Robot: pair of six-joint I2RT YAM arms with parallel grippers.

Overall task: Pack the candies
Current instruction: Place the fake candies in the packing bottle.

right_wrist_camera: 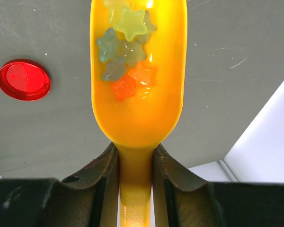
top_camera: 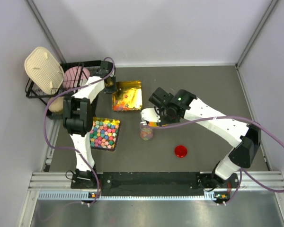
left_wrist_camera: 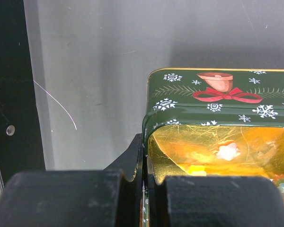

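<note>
Pinching the scoop, the right claw carries candies partly cut off above; left claw clamps the tin rim.

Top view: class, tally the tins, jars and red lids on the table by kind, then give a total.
Tins: 2, far tin and near tin
Jar: 1
Red lid: 1
Total: 4

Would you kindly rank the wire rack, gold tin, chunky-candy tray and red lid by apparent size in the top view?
1. wire rack
2. gold tin and chunky-candy tray, about alike
3. red lid
</note>
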